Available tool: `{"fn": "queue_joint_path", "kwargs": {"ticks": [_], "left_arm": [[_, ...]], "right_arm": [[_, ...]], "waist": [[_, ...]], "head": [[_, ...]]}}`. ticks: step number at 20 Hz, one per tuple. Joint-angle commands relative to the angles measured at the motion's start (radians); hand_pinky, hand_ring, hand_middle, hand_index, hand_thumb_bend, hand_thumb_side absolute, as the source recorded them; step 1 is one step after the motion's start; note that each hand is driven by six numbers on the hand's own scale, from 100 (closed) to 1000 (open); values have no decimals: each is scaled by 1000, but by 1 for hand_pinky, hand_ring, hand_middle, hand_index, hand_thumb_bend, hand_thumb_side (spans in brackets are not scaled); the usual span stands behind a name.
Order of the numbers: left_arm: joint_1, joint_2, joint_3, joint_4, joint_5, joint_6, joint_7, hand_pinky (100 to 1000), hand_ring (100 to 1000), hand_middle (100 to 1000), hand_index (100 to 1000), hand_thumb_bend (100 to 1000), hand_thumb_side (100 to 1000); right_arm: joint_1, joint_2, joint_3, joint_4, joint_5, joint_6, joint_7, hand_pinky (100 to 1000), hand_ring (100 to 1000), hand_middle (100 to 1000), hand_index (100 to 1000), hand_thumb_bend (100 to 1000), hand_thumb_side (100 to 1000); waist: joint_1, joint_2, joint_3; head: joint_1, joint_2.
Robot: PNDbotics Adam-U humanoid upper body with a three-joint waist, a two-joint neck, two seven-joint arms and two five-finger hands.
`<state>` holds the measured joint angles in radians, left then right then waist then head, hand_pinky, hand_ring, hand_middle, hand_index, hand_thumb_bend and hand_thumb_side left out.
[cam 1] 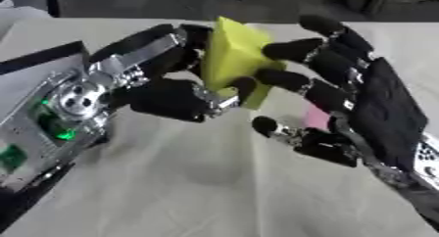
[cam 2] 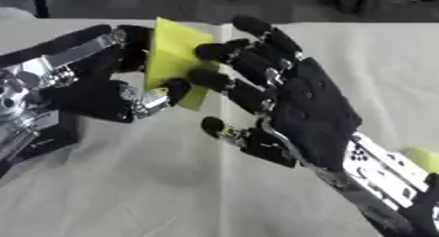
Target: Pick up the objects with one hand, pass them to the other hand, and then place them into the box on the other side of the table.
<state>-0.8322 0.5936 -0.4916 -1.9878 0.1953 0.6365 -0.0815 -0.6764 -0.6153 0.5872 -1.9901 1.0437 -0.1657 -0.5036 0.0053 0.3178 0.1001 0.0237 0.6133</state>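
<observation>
Both hands meet at a yellow block above the bench.

Right hand (cam 2: 313, 113) reaches in with fingers spread, fingertips (cam 2: 208, 77) touching the yellow block (cam 1: 231, 55). Left hand (cam 1: 167, 96) has fingers and thumb curled round the block, holding it upright, clear of the pale bench (cam 1: 206, 182). Something pink (cam 1: 315, 117) shows behind the right hand.

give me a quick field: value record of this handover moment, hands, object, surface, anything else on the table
object: yellow-green foam block, held upright above the table between both hands
left hand: fingers and thumb curled round the block's left edge
right hand: fingers nearly straight, tips touching the block's right face, thumb apart below
surface: table with pale grey cloth
other items: pink thing partly hidden behind the right hand; a second yellow-green thing at the right edge
box: partly hidden behind the left arm
</observation>
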Motion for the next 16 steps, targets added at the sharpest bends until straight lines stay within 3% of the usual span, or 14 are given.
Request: {"fn": "queue_joint_path", "kwargs": {"ticks": [1,7,12,13,14,16], "left_arm": [[1,42,43,-12,27,1,46,776,496,304,288,100,333],[52,77,81,-12,53,-10,105,775,491,301,286,100,333],[134,147,154,-12,63,-10,192,774,494,308,298,100,342],[151,164,170,-10,64,-9,211,776,496,313,303,100,337],[168,181,185,-5,60,-9,230,776,497,311,301,100,333],[196,204,212,19,63,-15,265,776,499,312,302,100,323]], "right_arm": [[-1,-38,-2,-10,15,9,13,872,738,774,754,656,100],[10,-60,-7,-10,21,9,26,882,772,813,779,660,100],[26,-99,-25,-10,12,7,19,889,781,818,783,642,100],[30,-108,-31,-10,7,8,18,889,781,819,785,585,100],[36,-118,-40,-10,-3,11,19,890,782,820,785,628,100],[46,-137,-59,-10,-21,18,23,892,785,823,791,616,100]], "waist": [[0,-24,-1],[-1,-25,-3],[-1,-25,-4],[-1,-25,-4],[-2,-25,-4],[-3,-25,-4]], "head": [[2,-7],[9,-8],[50,-5],[59,-6],[68,-6],[82,-9]]}}
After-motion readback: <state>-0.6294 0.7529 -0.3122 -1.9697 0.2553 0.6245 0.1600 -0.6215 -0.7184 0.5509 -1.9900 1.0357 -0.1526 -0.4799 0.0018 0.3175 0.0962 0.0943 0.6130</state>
